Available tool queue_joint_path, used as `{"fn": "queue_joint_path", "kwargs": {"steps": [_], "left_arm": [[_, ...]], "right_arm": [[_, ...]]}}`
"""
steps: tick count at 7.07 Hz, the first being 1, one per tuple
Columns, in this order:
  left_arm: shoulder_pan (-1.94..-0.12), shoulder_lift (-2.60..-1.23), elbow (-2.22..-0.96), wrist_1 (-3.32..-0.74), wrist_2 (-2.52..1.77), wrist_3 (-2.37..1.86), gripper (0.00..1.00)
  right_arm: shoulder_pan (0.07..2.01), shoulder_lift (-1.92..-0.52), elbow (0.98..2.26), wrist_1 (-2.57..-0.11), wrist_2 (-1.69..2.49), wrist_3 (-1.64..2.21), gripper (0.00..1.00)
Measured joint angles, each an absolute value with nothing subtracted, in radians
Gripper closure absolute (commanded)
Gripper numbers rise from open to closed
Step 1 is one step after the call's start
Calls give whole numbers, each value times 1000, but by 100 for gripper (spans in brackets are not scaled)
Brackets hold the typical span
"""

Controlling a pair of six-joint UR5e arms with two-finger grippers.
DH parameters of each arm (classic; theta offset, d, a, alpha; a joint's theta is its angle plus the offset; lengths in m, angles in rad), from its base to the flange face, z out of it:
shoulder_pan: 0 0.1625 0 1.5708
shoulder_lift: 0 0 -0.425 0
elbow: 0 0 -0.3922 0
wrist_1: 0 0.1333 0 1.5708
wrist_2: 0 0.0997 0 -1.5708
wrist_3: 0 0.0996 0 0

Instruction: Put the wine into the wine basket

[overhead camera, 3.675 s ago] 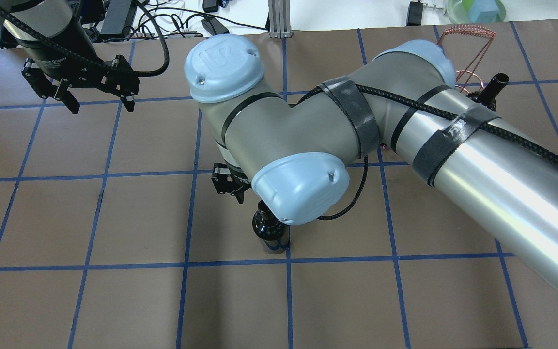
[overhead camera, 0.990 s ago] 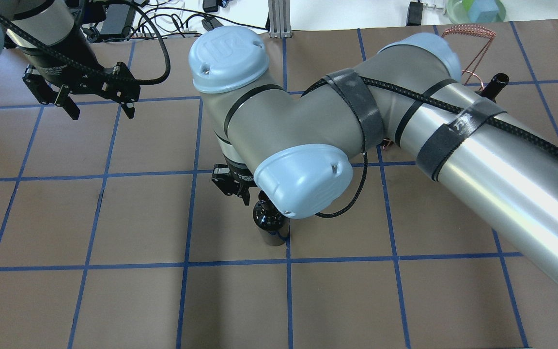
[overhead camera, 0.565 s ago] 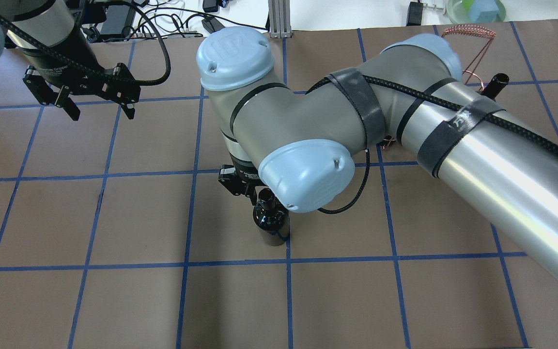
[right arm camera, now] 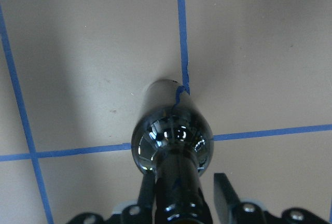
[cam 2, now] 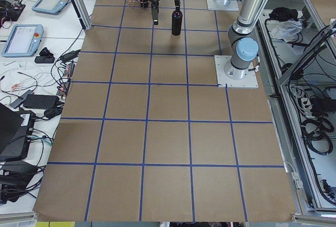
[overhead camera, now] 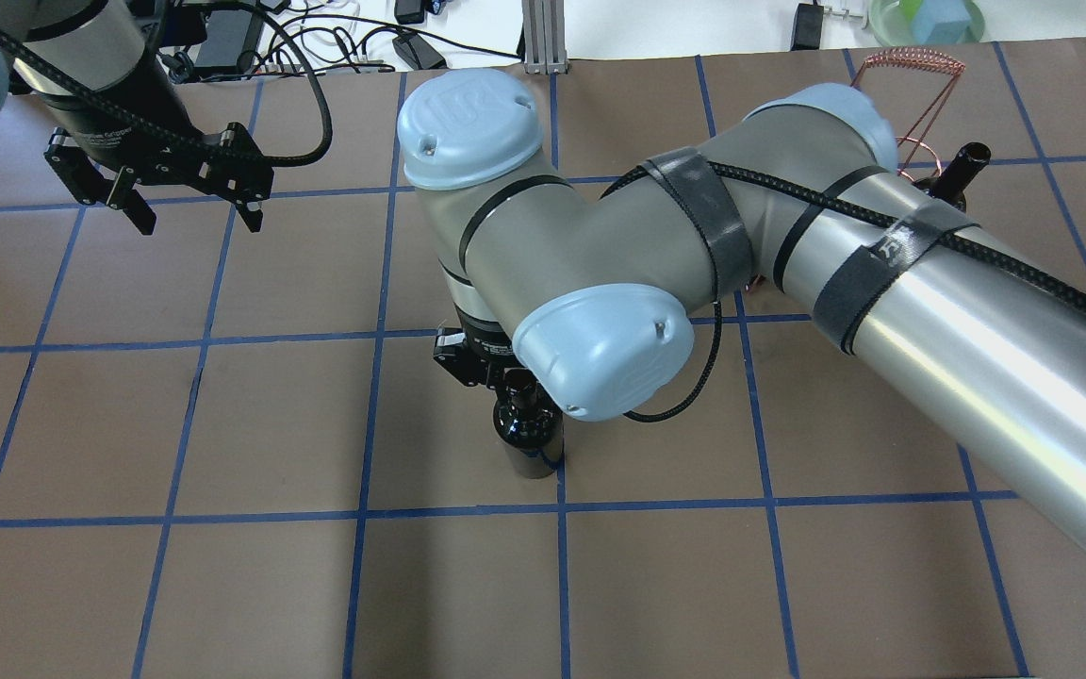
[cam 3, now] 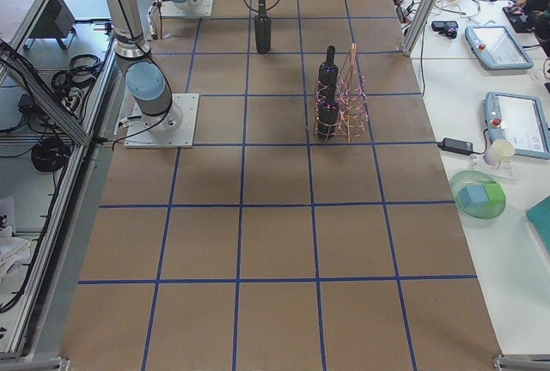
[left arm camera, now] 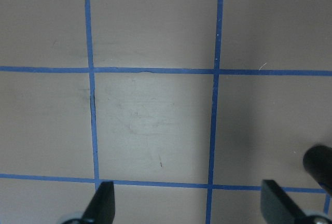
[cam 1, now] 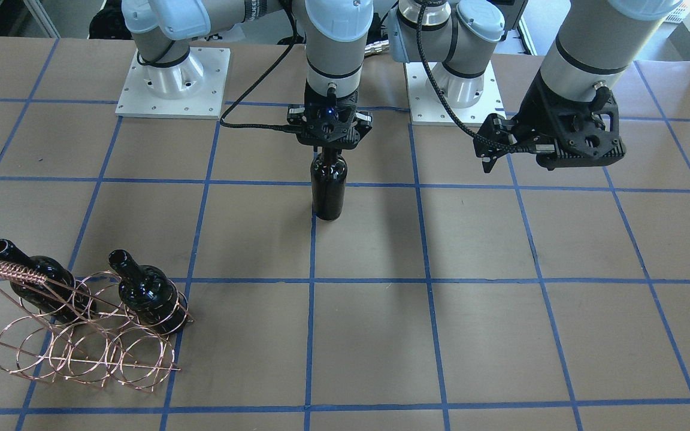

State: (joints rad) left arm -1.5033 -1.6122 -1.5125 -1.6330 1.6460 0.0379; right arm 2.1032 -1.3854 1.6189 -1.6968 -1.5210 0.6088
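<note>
The right end effector (right arm camera: 182, 180) straddled the wine bottle (cam 1: 328, 191) at its neck, fingers unclosed; the grasp was pending, and the next move called for closing firmly.

wine (right arm camera: 171, 136): was glossy dark glass, with mirror-like highlights on its shoulder
wine basket (cam 1: 81, 341): was thin, shiny copper-coloured wire; its handle (cam 1: 12, 272) was wrapped in fine coil
surface (cam 1: 530, 341): was matt brown paper-like sheet, lightly scuffed, lined with blue tape (cam 1: 501, 281)
right arm (overhead camera: 977, 377): was smooth bright metal tube, with satin grey joints and pale blue plastic-looking caps (overhead camera: 600, 354)
left gripper fingers (left arm camera: 104, 203): were matt black
</note>
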Motion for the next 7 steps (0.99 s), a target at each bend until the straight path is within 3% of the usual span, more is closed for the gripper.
{"fn": "queue_joint_path", "kwargs": {"steps": [4,7], "left_arm": [[-1503,-1612,-1513,-1632,1646,37,0],[-1503,-1612,-1513,-1632,1646,38,0]], "right_arm": [[2101,-1386,1619,-1712,-1511,608,81],[2045,-1439,1604,-1694,-1519,554,81]]}}
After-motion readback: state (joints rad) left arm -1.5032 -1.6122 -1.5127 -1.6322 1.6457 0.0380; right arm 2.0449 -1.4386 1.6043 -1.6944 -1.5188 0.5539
